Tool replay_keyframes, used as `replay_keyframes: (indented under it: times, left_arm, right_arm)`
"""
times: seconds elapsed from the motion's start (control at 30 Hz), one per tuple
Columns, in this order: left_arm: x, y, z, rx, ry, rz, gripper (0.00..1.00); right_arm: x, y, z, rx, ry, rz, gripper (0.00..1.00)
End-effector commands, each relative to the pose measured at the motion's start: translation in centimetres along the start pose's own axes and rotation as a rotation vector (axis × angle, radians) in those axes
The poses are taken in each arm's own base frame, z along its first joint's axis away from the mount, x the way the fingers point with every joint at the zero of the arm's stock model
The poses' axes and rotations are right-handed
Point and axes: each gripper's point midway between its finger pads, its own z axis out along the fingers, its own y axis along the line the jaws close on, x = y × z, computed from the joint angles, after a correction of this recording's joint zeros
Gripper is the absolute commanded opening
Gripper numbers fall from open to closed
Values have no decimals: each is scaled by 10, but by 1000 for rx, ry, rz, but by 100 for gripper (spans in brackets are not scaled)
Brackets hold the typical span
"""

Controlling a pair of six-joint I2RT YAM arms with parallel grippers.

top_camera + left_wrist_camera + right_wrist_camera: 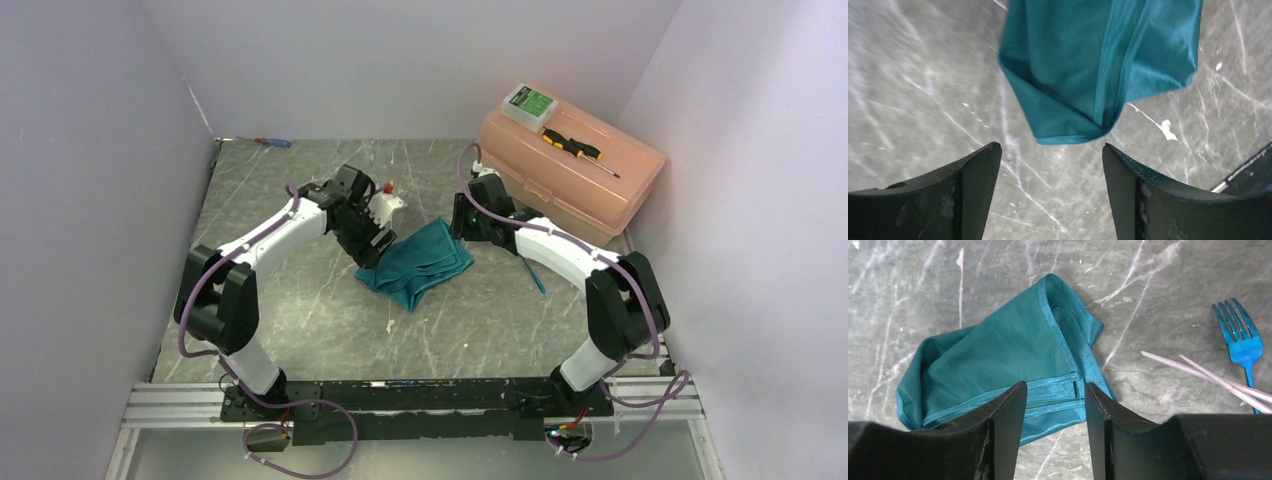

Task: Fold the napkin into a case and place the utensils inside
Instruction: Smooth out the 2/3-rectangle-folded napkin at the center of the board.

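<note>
Left wrist view: napkin [1098, 60] cut off by the frame edge at 12 o'clock; right wrist view: handle of blue fork [1243, 347] and ends of white sticks [1198, 372] hidden at 4 o'clock behind the right gripper [1055, 390].

Robot lab cell, this one: plain pale walls [90, 150] box in my grey marbled tabletop [300, 320], and an aluminium rail [170, 405] runs along its near edge. Purple cables [190, 290] trail, with a peach toolbox [570, 185] at the far right corner.
</note>
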Motion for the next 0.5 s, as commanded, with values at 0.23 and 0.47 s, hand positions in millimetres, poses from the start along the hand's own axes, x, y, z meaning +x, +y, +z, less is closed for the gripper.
replay_keyframes:
  times: [0.23, 0.47]
  left_arm:
    - [26, -30, 23, 103, 25, -19, 72]
    - [34, -49, 42, 132, 66, 9, 74]
  right_arm:
    - [34, 10, -1, -83, 137, 81, 49]
    - [52, 0, 25, -56, 215, 105, 50]
